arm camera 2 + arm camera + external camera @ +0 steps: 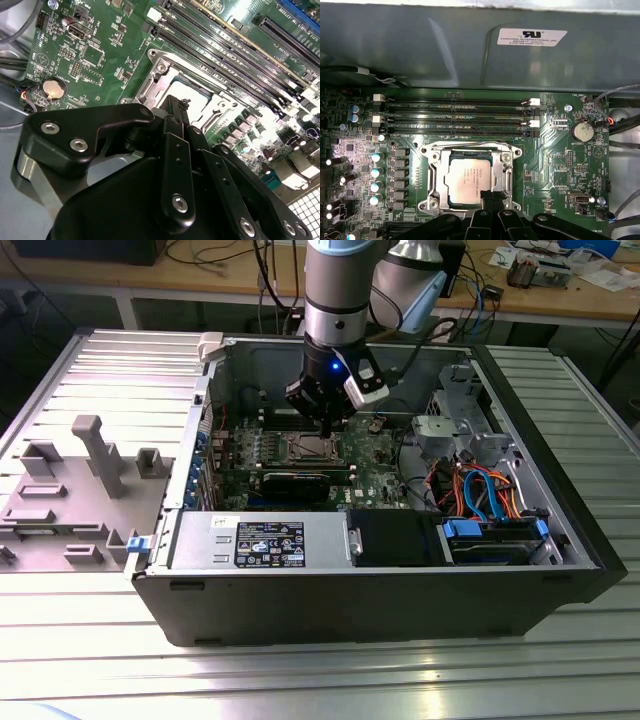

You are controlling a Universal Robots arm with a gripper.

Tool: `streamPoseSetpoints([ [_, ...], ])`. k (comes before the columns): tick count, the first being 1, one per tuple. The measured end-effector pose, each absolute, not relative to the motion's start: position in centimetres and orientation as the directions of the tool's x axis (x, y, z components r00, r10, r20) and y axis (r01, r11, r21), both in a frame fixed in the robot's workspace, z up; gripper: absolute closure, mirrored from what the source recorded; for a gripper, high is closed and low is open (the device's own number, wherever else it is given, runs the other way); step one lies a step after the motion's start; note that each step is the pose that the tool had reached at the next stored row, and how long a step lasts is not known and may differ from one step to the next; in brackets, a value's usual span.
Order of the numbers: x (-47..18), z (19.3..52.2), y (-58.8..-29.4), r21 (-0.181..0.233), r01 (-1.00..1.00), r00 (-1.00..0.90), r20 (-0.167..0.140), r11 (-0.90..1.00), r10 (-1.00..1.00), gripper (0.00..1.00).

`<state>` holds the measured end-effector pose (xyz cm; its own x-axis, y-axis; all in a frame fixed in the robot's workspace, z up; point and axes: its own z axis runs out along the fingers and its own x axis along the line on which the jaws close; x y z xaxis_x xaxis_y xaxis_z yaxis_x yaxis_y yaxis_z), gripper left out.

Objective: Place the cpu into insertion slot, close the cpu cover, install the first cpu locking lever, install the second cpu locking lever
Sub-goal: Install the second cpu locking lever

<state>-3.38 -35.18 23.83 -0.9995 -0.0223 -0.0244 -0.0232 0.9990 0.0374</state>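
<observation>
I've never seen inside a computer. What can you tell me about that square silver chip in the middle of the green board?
The cpu is a flat square chip with a dull silver metal top bearing faint print. It lies level in the insertion slot, and the silver cpu cover frames it, its window showing the top. The black gripper hangs close over one edge.

The exterior view stands off and high, looking down into the open computer case [380, 540] on the ribbed surface [90, 660]. Both wrist views sit close above the motherboard [560, 175], sharing the insertion slot [470, 172] [185, 95], with the memory slots [455, 117] toward 12 o'clock in the first wrist view.
</observation>
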Motion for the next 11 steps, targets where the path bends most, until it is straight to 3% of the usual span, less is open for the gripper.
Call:
streamPoseSetpoints([
  [11, -3.37, 24.32, -35.39, 0.037, -0.023, -0.999, -0.025, 0.999, -0.022, 0.89],
])
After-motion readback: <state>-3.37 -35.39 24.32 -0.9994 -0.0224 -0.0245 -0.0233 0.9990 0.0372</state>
